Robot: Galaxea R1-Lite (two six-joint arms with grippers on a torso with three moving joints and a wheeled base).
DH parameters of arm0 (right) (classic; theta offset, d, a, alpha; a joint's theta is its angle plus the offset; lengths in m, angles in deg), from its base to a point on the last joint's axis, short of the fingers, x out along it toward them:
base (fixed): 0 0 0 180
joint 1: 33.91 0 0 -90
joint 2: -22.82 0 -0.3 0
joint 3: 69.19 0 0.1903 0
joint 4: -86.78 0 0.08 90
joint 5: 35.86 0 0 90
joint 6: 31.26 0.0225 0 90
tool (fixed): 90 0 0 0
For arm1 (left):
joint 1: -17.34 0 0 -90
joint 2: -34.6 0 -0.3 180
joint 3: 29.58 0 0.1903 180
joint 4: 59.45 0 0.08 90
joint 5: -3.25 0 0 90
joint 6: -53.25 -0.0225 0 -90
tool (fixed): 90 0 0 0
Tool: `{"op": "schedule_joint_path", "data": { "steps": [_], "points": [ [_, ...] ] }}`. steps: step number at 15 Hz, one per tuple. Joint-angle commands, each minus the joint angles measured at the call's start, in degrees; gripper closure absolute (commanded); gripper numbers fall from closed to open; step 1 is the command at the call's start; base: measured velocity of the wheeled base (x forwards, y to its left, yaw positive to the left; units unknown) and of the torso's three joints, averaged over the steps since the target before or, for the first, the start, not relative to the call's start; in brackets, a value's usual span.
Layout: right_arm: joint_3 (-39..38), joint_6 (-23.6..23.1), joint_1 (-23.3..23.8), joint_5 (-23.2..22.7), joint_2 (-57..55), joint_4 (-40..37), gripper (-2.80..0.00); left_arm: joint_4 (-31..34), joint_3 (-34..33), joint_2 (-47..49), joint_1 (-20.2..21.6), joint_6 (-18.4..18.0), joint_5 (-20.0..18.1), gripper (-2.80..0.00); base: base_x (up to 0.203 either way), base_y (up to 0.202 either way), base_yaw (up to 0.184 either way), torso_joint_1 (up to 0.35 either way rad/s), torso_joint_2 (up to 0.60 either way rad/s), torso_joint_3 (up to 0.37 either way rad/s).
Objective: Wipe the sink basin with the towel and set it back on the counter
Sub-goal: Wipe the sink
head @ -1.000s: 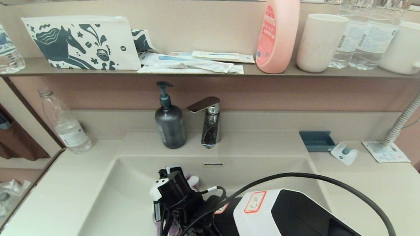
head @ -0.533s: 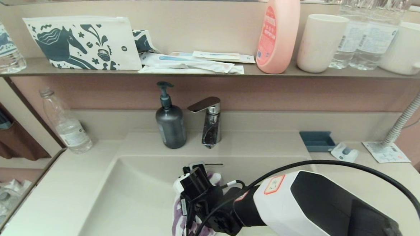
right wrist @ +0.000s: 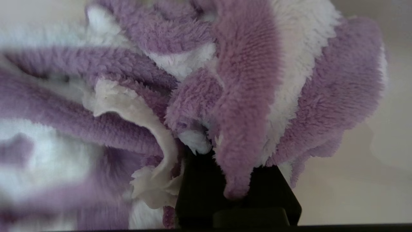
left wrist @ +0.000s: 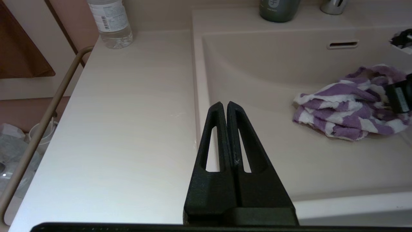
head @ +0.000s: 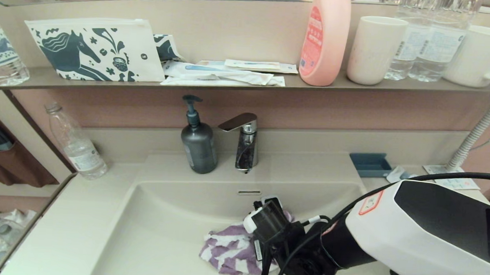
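My right end effector (head: 260,243) is clenched on the towel (head: 230,252), which lies bunched on the floor of the sink basin (head: 160,233), about midway between its left and right walls. To wipe well, I would keep the cloth pressed flat to the bottom and drag it in long strokes towards the basin corners. The left end effector (left wrist: 227,108) is closed and empty, hovering over the basin's left rim by the desk (left wrist: 128,129).

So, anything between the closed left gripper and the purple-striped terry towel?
Nothing: the left wrist view shows only bare cream sink basin between the left gripper and towel.
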Motion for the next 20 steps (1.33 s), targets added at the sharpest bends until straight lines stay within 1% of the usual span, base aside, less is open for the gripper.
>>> {"op": "schedule_joint_path", "data": {
  "steps": [1,4,7,8,10,12,15,17,20],
  "points": [
    [-5.48,-0.2,1.18,0.09,5.02,0.76,0.0,-0.06,0.0,0.07,0.0,-0.04,-0.04,0.0,0.0,0.0,0.0,0.0,0.0,0.0],
    [-12.42,-1.04,2.33,0.61,10.51,-0.75,0.0,0.01,0.0,0.07,0.0,-0.02,-0.04,0.0,0.0,0.0,0.0,0.0,0.0,0.0],
    [-16.34,-1.57,1.91,0.32,15.38,-9.21,0.0,0.01,0.0,0.07,0.0,-0.01,-0.04,0.0,0.0,0.0,0.0,0.0,0.0,0.0],
    [-16.51,-0.74,0.82,-0.56,16.01,-11.69,0.0,0.01,0.0,0.07,0.0,-0.03,-0.04,0.0,0.0,0.0,0.0,0.0,0.0,0.0],
    [-15.63,2.96,-1.45,-3.87,15.76,-12.67,0.0,0.01,0.0,0.07,0.0,0.0,-0.04,0.0,0.0,0.0,0.0,0.0,0.0,0.0],
    [-13.22,4.28,-4.06,-8.11,13.99,-12.94,0.0,0.01,0.0,0.07,0.0,-0.06,-0.04,0.0,0.0,0.0,0.0,0.0,0.0,0.0],
    [-6.72,4.71,-7.66,-10.73,8.61,-12.79,0.0,0.01,0.0,0.07,0.0,-0.06,-0.04,0.0,0.0,0.0,0.0,0.0,0.0,0.0],
    [0.27,5.13,-9.53,-13.55,4.42,-12.81,0.0,0.01,0.0,0.07,0.0,0.01,-0.04,0.0,0.0,0.0,0.0,0.0,0.0,0.0],
    [13.22,7.58,-11.48,-19.12,-1.46,-14.43,0.0,0.01,0.0,0.07,0.0,-0.06,-0.04,0.0,0.0,0.0,0.0,0.0,0.0,0.0]
  ]
}}
